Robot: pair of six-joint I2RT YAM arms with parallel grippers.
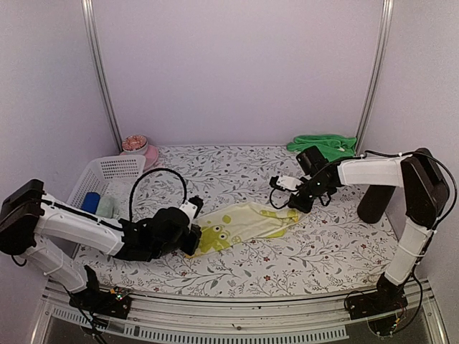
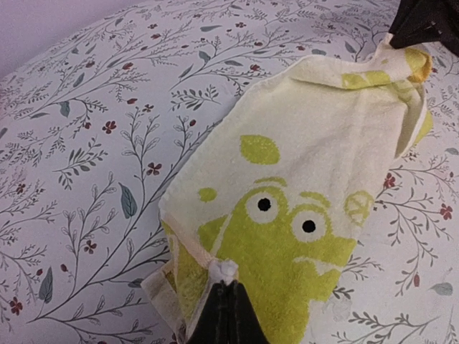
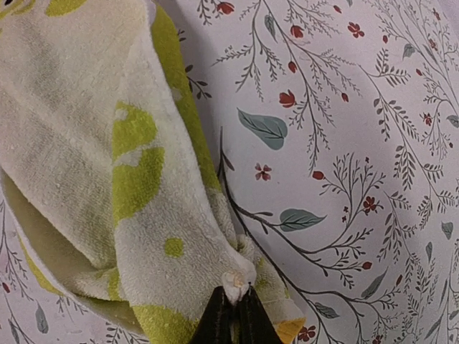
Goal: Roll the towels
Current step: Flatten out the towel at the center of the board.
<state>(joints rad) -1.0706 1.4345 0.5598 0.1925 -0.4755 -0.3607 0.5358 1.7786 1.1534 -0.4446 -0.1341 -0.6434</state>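
Observation:
The yellow-lime towel (image 1: pixel 244 226) with a frog face lies stretched across the middle of the floral table. My left gripper (image 1: pixel 193 240) is shut on its left end; the left wrist view shows the pinched cloth edge at the gripper (image 2: pixel 228 281) and the towel (image 2: pixel 315 179) spreading away. My right gripper (image 1: pixel 295 208) is shut on its right corner, seen bunched at the gripper (image 3: pixel 235 290) in the right wrist view, with the towel (image 3: pixel 86 158) hanging to the left. The plain green towel (image 1: pixel 324 145) lies crumpled at the back right.
A white mesh basket (image 1: pixel 107 179) stands at the left and holds a blue object (image 1: pixel 90 202). A pink bowl (image 1: pixel 138 148) sits behind it. The floral tablecloth (image 1: pixel 237 168) covers the table, with purple walls around.

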